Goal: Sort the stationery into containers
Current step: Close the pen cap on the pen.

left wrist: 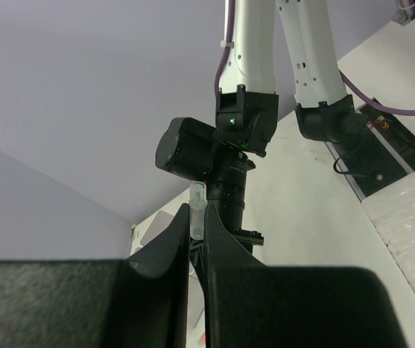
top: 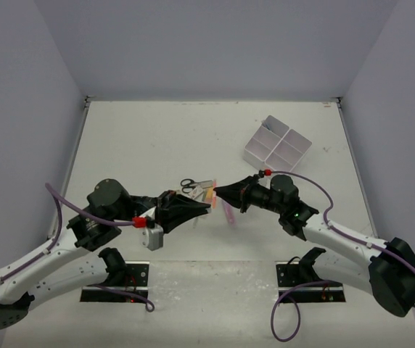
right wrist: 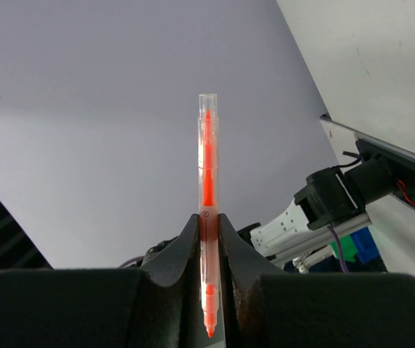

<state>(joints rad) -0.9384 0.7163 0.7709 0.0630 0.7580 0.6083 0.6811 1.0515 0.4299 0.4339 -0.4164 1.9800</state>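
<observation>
Top view: a white bench (top: 157,138) is seen from above, with two arms reaching in from the near edge. The left tool (top: 206,206) and the right tool (top: 217,191) are brought tip to tip near the middle of the bench. A slim orange marker (top: 210,194) with a clear plastic cap is held by the right tool alone, above the surface. Black-handled scissors (top: 187,184) are laid on the bench just behind the tools. A pink marker (top: 228,212) is laid just in front of the right tool. A white square plastic box (top: 260,154), divided into four compartments, is set well apart at the far right, turned corner-on.

Left wrist view: the left tool (left wrist: 197,235) is seen with its two black fingers (left wrist: 167,250) pressed together. They are clamped on a separate clear plastic piece, which is shown standing up between them. The black wrist of the right arm is seen just beyond.

Right wrist view: the right tool (right wrist: 207,221) is seen with its fingers (right wrist: 231,250) drawn together. The orange marker (right wrist: 207,167) is clamped upright between them. Its clear cap is raised well above the fingertips, and its lower end is seen down between the fingers.
</observation>
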